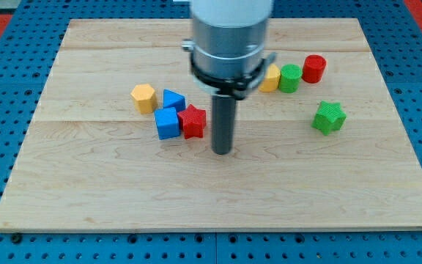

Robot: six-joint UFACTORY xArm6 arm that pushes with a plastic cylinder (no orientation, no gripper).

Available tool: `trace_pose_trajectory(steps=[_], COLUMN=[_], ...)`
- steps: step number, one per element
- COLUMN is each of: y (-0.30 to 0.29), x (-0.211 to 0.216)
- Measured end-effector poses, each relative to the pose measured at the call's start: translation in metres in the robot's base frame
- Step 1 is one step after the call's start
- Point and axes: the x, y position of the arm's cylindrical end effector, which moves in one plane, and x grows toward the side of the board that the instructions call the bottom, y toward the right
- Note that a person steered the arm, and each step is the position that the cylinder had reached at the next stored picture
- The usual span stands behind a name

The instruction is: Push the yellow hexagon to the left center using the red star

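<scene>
1. The yellow hexagon block (143,97) sits on the wooden tabletop (86,183), left of middle, near the top.
2. A blue cube (167,123) and a blue wedge-like block (174,100) touch the red star block (193,121). They may slide too and knock the hexagon crooked.
3. My tip (222,151) is just right of the star. There is no pincer.
4. No boxes or bowls here.
</scene>
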Motion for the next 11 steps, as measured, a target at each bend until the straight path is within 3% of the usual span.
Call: trace_pose_trajectory(steps=[2,4,5,8,10,11], y=[-0.103,-0.052,0.014,-0.121,-0.039,-0.058], x=[-0.063,-0.007,-0.031,-0.098,-0.111,-0.13])
